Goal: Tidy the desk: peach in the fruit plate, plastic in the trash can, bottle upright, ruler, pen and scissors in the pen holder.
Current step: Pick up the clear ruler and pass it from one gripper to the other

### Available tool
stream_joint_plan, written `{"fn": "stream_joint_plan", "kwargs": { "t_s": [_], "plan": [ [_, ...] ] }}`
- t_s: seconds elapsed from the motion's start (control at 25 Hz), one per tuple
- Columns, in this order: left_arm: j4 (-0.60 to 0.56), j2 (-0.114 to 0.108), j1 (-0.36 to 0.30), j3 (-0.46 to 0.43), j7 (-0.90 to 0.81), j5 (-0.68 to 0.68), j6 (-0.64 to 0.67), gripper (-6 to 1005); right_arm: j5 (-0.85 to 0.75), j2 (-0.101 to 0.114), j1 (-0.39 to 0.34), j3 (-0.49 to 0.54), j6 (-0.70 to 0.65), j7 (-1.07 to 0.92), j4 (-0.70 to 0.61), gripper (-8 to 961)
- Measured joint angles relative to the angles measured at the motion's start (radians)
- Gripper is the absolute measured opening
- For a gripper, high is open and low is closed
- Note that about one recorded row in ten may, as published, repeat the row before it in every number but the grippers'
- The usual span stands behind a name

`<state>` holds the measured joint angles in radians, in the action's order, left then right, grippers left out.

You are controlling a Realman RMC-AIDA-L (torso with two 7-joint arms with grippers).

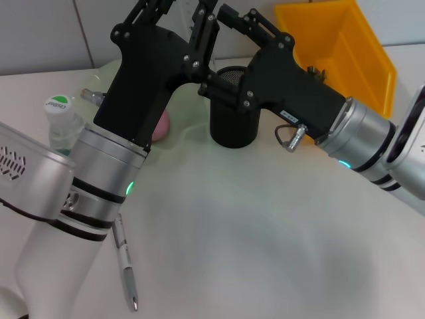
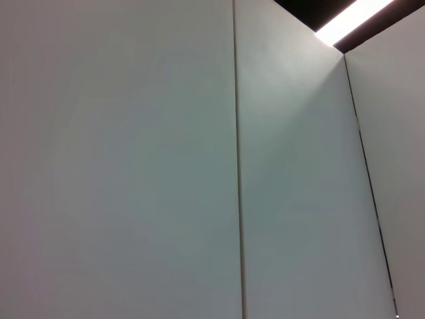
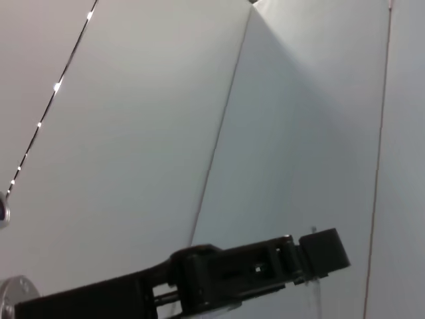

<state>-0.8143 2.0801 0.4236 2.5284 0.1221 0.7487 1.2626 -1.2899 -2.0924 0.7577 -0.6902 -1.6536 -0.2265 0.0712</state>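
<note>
- The left gripper (image 1: 174, 13) was raised above the far edge of the desk, over the fruit plate (image 1: 189, 129); its tips were cut off by the top of the head view, so it could not be told whether it was open or closed.
- The right gripper (image 1: 238, 13) was held just beside it, above the pen holder (image 1: 234, 123); it was open.
- The pen holder, a black round cup of mesh, was seen standing upright between the two arms.
- The peach (image 1: 161, 126), pink and mostly hidden by the left arm, was lying on the pale green fruit plate, just beside the pen holder.
- The bottle (image 1: 60, 119), clear with a white and green cap, was standing upright near the left arm.
- The pen (image 1: 125, 266), thin and silver-grey, was lying flat on the white desk (image 1: 265, 232), partly under the left arm, well apart from the pen holder.
- The trash can (image 1: 345, 46), a yellow open bin, was placed at the far right corner.
- Only walls were shown by the left wrist view; in the right wrist view the other arm's black gripper was seen against the wall.
</note>
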Motion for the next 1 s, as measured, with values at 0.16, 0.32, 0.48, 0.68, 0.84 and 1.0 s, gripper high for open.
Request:
{"fn": "stream_joint_plan", "kwargs": {
  "t_s": [0.16,0.32,0.48,0.68,0.84,1.0],
  "plan": [
    [0.000,0.000,0.002,0.000,0.000,0.000,0.000,415,0.000,0.000,0.004,0.001,0.014,0.012,0.002,696],
    [-0.001,0.000,0.003,0.000,0.001,0.000,0.000,417,0.000,0.000,0.006,0.011,0.018,0.022,0.003,694],
    [-0.002,0.000,0.003,0.001,0.001,0.000,0.000,418,0.000,0.000,0.008,0.014,0.018,0.037,0.008,549],
    [0.001,0.000,0.006,0.002,0.001,0.000,0.000,421,0.000,0.000,0.014,0.014,0.019,0.038,0.009,406],
    [0.002,0.000,0.007,0.003,0.001,0.000,0.000,423,0.000,0.000,0.019,0.015,0.019,0.039,0.010,352],
    [0.003,0.000,0.007,0.003,0.001,0.000,0.000,425,0.000,0.000,0.023,0.025,0.021,0.042,0.011,318]
  ]
}}
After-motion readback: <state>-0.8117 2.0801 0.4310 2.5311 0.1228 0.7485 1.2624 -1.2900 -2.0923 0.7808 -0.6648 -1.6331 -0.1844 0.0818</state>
